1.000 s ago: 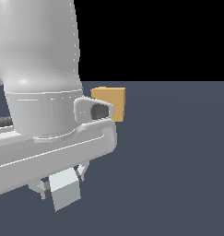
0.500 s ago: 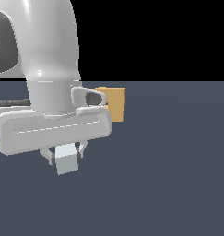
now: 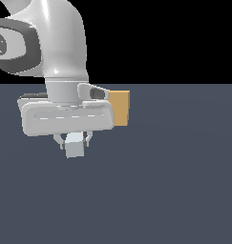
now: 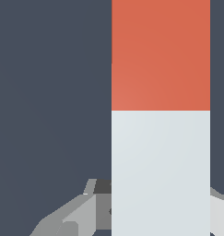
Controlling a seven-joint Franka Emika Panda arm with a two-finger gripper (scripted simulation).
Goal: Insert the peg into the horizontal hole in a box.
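Peg [image 3: 74,147]: only its white end face shows in the exterior view, poking out just below the gripper [image 3: 73,141]. In the wrist view the peg [image 4: 160,138] fills much of the picture as a long bar, its near part white, its far part orange-red, over plain dark floor [image 4: 49,92].

Gripper: closed on the peg's white part. Fingers [image 3: 58,140] hug the white block on both sides in the exterior view; the wrist view shows grey finger parts [image 4: 81,209] right against the bar's flank.

Box [image 3: 120,108]: tan, resting on the floor [image 3: 174,181], to the exterior view's right of the peg and higher in the frame. Its nearer side is covered by the arm's white hand [image 3: 67,116]. The peg is well apart from it, not touching. Hole: hidden or turned away; cannot tell where it sits.
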